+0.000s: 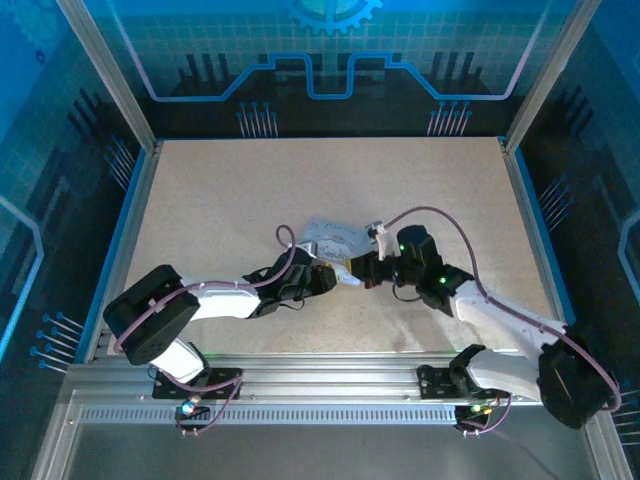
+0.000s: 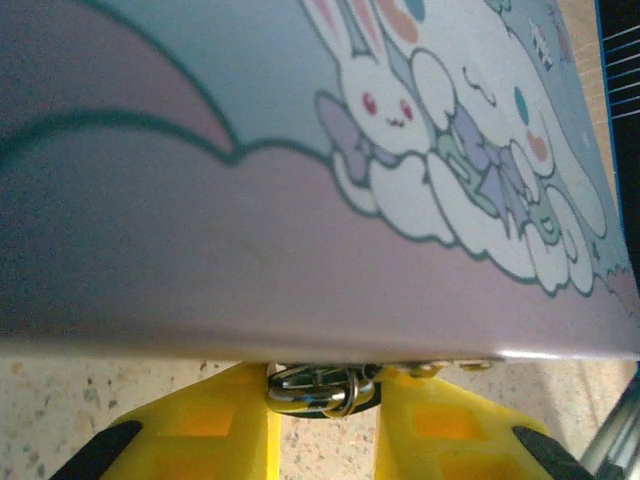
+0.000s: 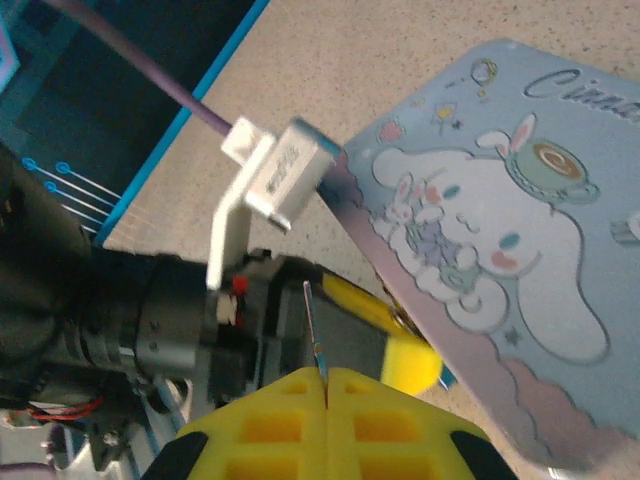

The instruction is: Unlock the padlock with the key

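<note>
Pinched between my left gripper's [image 2: 325, 405] yellow fingers [image 2: 200, 430] is the padlock [image 2: 320, 388]. Its shiny shackle and a thin ring show just under the rim of the lavender cartoon tin [image 2: 300, 200], and its brass body is mostly hidden. My right gripper [image 3: 327, 385] is shut on the key [image 3: 313, 325], a slim metal blade sticking out from between the fingertips toward the left gripper's yellow finger [image 3: 390, 335]. From above, the left gripper [image 1: 338, 274] and the right gripper [image 1: 362, 272] meet tip to tip at the tin's [image 1: 335, 238] near edge.
The tin [image 3: 500, 230] lies flat mid-table, just beyond both grippers. The left arm's wrist camera mount [image 3: 275, 175] and purple cable [image 3: 150, 70] hang close in front of the right gripper. Blue-edged enclosure walls [image 1: 135, 200] ring the speckled table [image 1: 250, 190].
</note>
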Robot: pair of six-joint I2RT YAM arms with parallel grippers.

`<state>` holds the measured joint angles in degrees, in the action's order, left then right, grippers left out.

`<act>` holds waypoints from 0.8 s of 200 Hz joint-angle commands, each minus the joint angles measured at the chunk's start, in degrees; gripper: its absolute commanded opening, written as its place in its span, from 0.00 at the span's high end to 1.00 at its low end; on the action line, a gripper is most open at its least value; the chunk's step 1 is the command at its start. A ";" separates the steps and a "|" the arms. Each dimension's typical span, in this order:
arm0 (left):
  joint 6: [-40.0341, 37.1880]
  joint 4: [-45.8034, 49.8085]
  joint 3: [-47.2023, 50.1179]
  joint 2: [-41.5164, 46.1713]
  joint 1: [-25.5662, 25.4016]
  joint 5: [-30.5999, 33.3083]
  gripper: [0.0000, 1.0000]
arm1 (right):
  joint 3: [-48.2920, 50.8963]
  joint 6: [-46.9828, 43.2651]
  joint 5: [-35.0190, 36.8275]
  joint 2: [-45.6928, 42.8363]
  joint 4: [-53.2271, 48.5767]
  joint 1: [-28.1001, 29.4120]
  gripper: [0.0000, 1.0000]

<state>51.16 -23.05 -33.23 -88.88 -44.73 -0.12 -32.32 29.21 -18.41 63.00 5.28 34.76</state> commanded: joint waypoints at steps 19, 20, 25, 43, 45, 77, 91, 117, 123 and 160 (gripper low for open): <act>6.22 1.95 -0.61 4.18 0.30 -3.66 0.75 | 6.18 -2.76 10.29 -5.44 -2.72 5.72 0.95; 6.27 1.91 -0.65 4.25 0.28 -3.70 0.75 | 6.28 -2.80 10.44 -5.48 -2.68 5.87 0.95; 6.63 1.85 -0.61 4.50 0.30 -3.96 0.75 | 6.82 -3.11 11.28 -5.68 -2.56 6.48 0.95; 8.02 1.98 -0.75 5.20 0.34 -4.79 0.75 | 8.97 -4.47 13.75 -6.11 -0.81 8.29 0.95; 8.20 2.03 -0.77 5.32 0.37 -4.87 0.75 | 9.33 -4.70 14.15 -6.13 -0.42 8.52 0.95; 10.14 1.65 -0.99 5.89 0.66 -6.60 0.75 | 12.67 -7.08 16.88 -5.60 3.84 10.45 0.95; 10.59 1.72 -1.12 6.11 0.66 -7.00 0.75 | 13.54 -8.15 17.62 -5.26 5.32 10.87 0.95; 11.03 2.00 -1.39 6.49 0.70 -7.25 0.75 | 14.12 -10.71 18.69 -4.09 6.37 11.39 0.95; 11.12 1.95 -1.40 6.53 0.76 -7.34 0.75 | 14.06 -11.34 18.76 -3.74 6.67 11.47 0.94; 11.67 1.97 -1.62 6.96 0.78 -7.92 0.75 | 13.52 -14.32 18.77 -1.13 9.20 11.91 0.94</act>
<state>61.65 -19.86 -33.23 -84.14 -44.36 -6.13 -18.72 18.44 -0.67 60.34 10.76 45.50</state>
